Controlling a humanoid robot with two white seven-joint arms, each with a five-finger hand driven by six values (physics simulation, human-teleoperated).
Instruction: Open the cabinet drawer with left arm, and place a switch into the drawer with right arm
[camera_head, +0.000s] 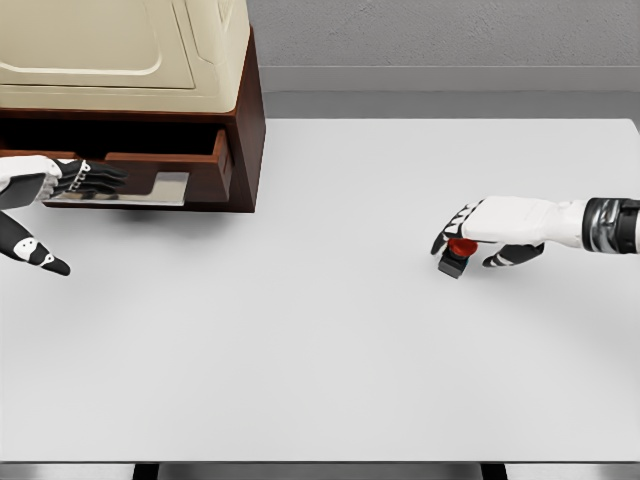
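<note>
From the head view, the left hand (60, 185) is open, its fingers nearly straight at the metal handle (150, 187) of the drawer (165, 160), while the right hand (500, 232) closes around the red-capped switch (456, 256) on the table (320, 350), well apart from the cabinet (240, 100), its long axis seemingly tilted down-left.

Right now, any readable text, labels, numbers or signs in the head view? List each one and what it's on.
None readable.
cabinet: plain cream panels, no markings.
drawer: bare front and metal handle, no label.
switch: red top on black base under the right hand, no lettering visible; partly covered by the fingers.
table: blank white.
left hand at the drawer handle: no markings.
</note>
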